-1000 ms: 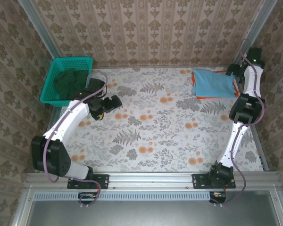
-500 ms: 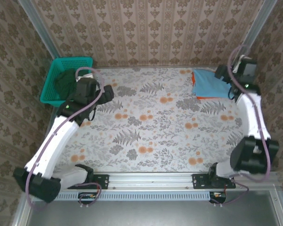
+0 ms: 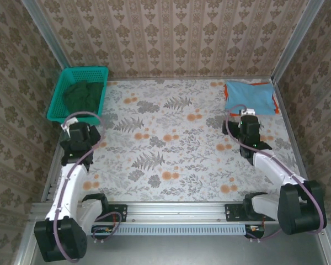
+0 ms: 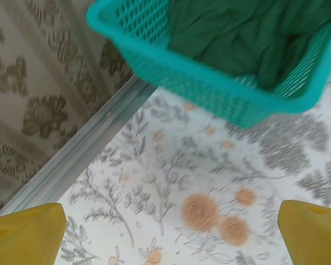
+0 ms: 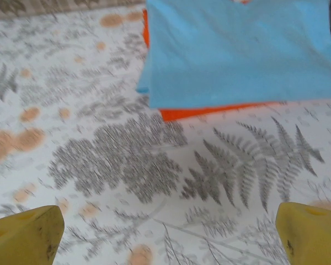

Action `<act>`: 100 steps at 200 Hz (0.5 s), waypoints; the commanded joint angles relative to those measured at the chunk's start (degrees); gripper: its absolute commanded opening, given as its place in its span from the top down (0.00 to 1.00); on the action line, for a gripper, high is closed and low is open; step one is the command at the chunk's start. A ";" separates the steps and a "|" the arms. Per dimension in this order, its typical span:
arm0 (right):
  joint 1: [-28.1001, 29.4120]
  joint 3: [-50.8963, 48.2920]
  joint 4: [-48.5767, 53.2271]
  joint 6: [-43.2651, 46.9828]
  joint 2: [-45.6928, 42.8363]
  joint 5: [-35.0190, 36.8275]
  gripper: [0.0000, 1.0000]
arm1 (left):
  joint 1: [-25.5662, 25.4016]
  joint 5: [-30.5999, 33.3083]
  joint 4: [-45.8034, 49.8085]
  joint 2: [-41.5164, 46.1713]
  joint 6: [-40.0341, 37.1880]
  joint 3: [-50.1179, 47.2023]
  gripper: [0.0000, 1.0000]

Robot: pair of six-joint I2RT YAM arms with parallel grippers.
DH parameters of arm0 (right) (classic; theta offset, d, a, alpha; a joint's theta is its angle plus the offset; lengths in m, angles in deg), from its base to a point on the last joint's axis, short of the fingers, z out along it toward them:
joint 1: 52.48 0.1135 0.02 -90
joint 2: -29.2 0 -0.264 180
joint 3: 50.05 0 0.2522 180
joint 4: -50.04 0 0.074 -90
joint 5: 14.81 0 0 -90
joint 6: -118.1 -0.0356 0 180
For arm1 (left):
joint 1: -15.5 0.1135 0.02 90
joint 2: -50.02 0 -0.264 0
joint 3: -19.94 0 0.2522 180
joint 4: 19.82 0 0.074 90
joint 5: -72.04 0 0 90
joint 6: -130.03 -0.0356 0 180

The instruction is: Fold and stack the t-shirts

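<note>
The t-shirts lie folded in one stack at the far right corner of the bench, the light-blue one (image 3: 248, 98) on top of the orange one (image 5: 209, 112). The blue hides most of the orange shirt; we make out a thin strip along the near edge and slivers at the right side. The right wrist view cuts off the stack's far edge and is slightly blurred. From above we see the stack as a whole rectangle; close up we see smooth, soft cloth with a small lip at its left corner.

The right end effector (image 5: 165, 232) is open, its yellow fingertips (image 5: 25, 234) wide apart over bare bench (image 3: 176, 149) just short of the stack, touching nothing. The left end effector (image 4: 165, 234) is likewise open and empty, near a teal plastic mesh basket (image 4: 209, 83) at the far left. A crumpled dark-green cloth (image 4: 237, 33) lies in it; we cannot tell what garment it is. The bench cover is printed with grey ferns and orange flowers.
</note>
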 commanded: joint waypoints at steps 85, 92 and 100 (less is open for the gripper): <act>0.39 0.19 -18.27 6.21 14.31 -0.89 0.01 | 0.09 -7.51 -39.47 -17.01 -12.13 -11.51 0.00; 0.39 0.71 -20.44 6.20 16.32 -1.00 0.00 | -0.01 -8.06 -41.27 -19.02 -12.93 -10.75 0.00; 0.39 2.27 -19.77 7.18 17.93 -1.25 0.00 | -0.15 -8.16 -42.88 -21.31 -13.09 -9.80 0.00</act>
